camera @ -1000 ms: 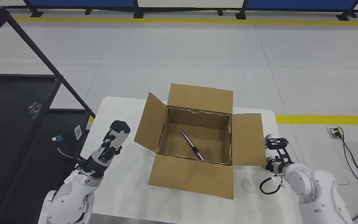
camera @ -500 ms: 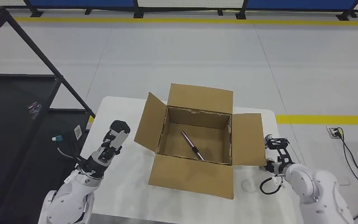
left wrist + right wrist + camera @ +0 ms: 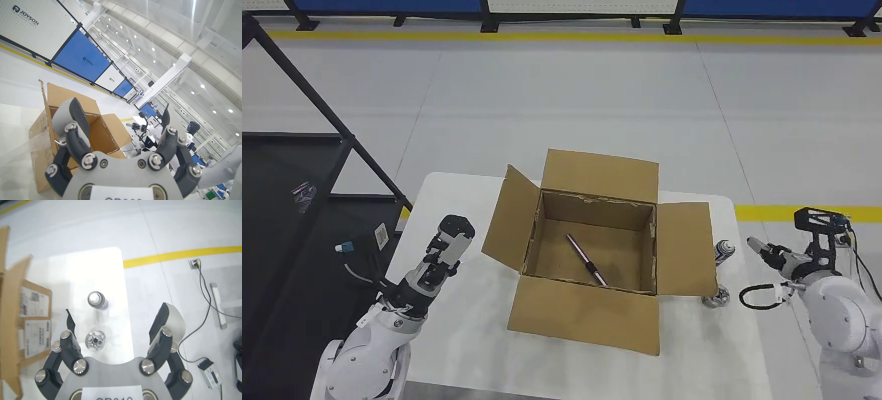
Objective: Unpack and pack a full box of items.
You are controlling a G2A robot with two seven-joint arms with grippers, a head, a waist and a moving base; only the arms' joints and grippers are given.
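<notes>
An open cardboard box (image 3: 587,300) stands mid-table with a thin dark rod (image 3: 585,258) lying inside. Beside its right flap an upright metal cylinder (image 3: 724,250) (image 3: 97,300) and a round metal part (image 3: 720,296) (image 3: 95,341) stand on the white table (image 3: 692,350). My right gripper (image 3: 755,245) (image 3: 115,319) hangs open and empty above the table's right edge, back from both metal pieces. My left gripper (image 3: 454,230) (image 3: 121,111) is open and empty left of the box (image 3: 85,132), pointing up over it.
The box's flaps are folded outward on all sides. A black frame (image 3: 332,150) stands left of the table. On the floor to the right lie a cable and socket (image 3: 194,263) and a yellow line (image 3: 802,212).
My right arm has pulled back to the right, away from the box's right flap and the two metal pieces. The left arm has not moved.
</notes>
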